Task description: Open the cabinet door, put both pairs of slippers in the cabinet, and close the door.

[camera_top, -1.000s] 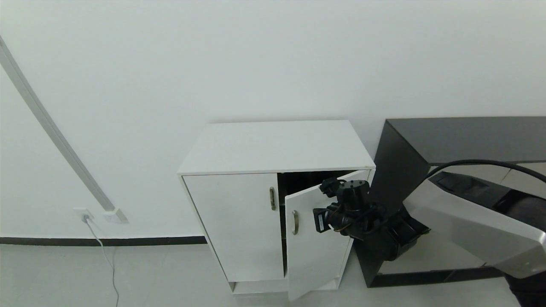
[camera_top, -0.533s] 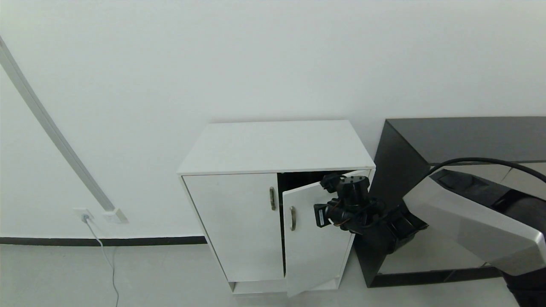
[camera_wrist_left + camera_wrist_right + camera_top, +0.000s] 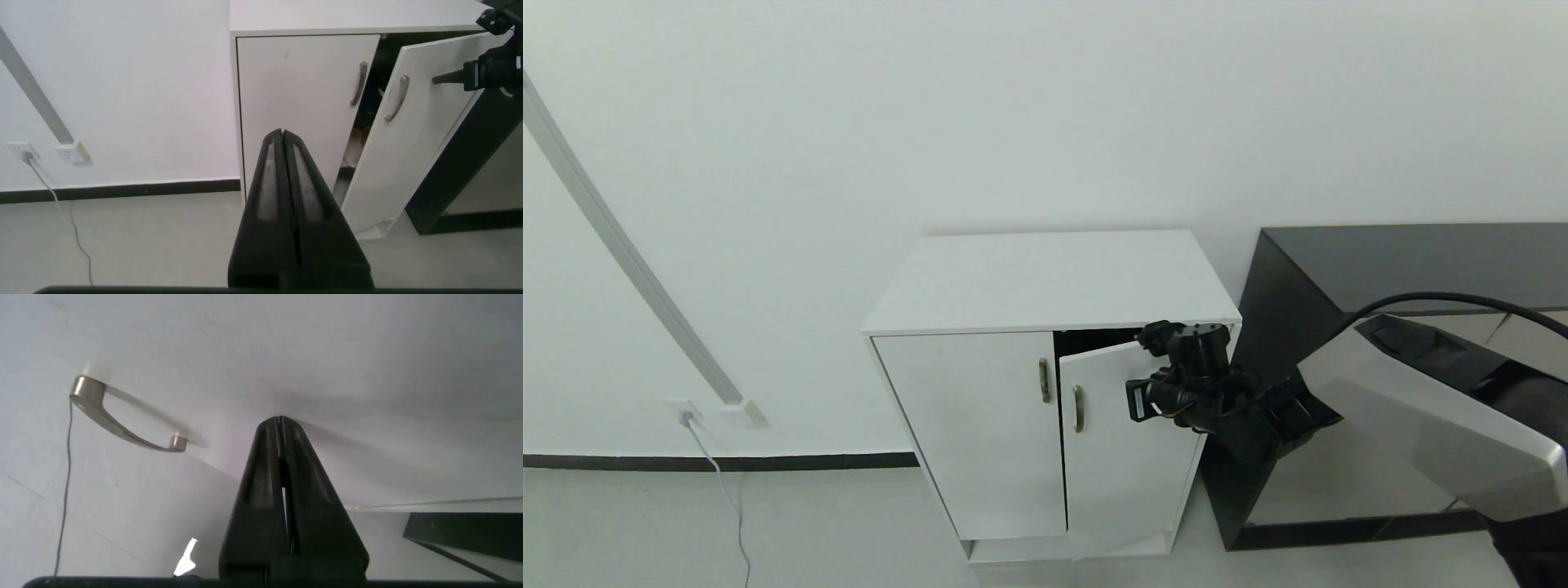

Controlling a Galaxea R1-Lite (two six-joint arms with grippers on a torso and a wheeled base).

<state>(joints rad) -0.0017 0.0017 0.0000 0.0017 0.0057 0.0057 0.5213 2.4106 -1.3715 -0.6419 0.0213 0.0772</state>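
Right gripper point(image 3: 282, 425) clenched, empty, tips against the front of the cabinet's point(image 3: 1045, 282) right door point(image 3: 1123, 474), near its handle point(image 3: 122, 427). That door is ajar, with a narrow dark gap at the top and handle edge. Left door point(image 3: 968, 425) is flush shut. Left gripper point(image 3: 282, 139) clenched on nothing, in the air facing the cabinet, well apart. Black table point(image 3: 1413, 261) just beside the cabinet.

White wall point(image 3: 849, 122), grey diag conduit point(image 3: 629, 253), sockets point(image 3: 739, 414) w/ cable point(image 3: 723, 490), black skirting point(image 3: 727, 461), pale floor point(image 3: 833, 531), black unit point(image 3: 1405, 261) rt.
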